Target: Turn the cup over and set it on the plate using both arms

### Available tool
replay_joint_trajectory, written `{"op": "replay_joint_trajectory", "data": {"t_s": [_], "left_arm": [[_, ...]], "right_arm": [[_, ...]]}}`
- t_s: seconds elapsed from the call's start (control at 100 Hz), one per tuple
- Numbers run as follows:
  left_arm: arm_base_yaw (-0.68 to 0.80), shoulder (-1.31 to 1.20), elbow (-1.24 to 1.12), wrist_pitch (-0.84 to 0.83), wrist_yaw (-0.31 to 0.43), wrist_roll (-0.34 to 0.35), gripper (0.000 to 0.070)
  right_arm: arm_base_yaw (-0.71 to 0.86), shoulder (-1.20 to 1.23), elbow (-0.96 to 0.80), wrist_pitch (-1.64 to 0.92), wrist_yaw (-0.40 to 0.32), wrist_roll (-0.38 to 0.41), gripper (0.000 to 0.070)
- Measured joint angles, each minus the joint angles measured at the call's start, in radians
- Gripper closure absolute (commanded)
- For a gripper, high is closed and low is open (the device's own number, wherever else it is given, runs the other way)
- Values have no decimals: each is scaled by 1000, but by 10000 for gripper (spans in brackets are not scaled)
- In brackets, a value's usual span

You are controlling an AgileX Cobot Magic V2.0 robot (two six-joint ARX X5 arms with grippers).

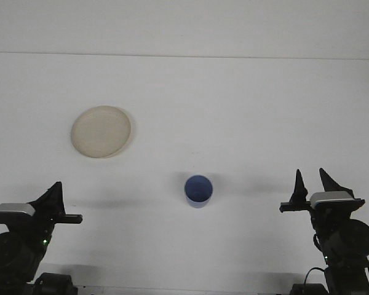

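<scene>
Cup (198, 190), blue, stands on the white table (234, 110) toward the near edge and about midway between the left and right sides; what shows looks like its open mouth facing up, though from this angle a flat base cannot be ruled out. Nothing touches it. The plate (101, 131), pale and round, lies well apart from it, farther back and toward the left side, with nothing on it.

The right gripper (310, 184) sits near the near right corner with its two prongs clearly apart and nothing between them. The left gripper (54, 196) sits by the near left corner; only a single dark point shows, so I cannot tell whether its prongs are apart or together.

Risks, as I judge them: the cup looks light and stands alone, so a prong arriving off-centre could knock it over and send it rolling toward the near edge. A pinch on the thin rim could let it slip or twist during the flip. If a handover between arms is needed, poor alignment could drop it short of the plate
</scene>
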Motion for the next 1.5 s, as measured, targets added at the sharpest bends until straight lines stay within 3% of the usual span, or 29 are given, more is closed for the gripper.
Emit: {"op": "replay_joint_trajectory", "data": {"t_s": [0.31,0.51,0.91,0.97,1.12,1.17,1.5], "left_arm": [[0,410,414,-330,0,22,688],[0,640,548,-512,1,56,688],[0,710,551,-427,1,72,681],[0,709,551,-428,1,72,623],[0,708,551,-442,1,72,256],[0,708,551,-449,1,73,195],[-66,712,551,-464,1,73,196]], "right_arm": [[0,0,0,0,0,0,323],[0,0,0,0,0,0,322],[0,0,0,0,0,0,322],[0,0,0,0,0,0,323],[0,0,0,0,0,0,322],[0,0,0,0,0,0,323],[0,0,0,1,0,0,322]]}}
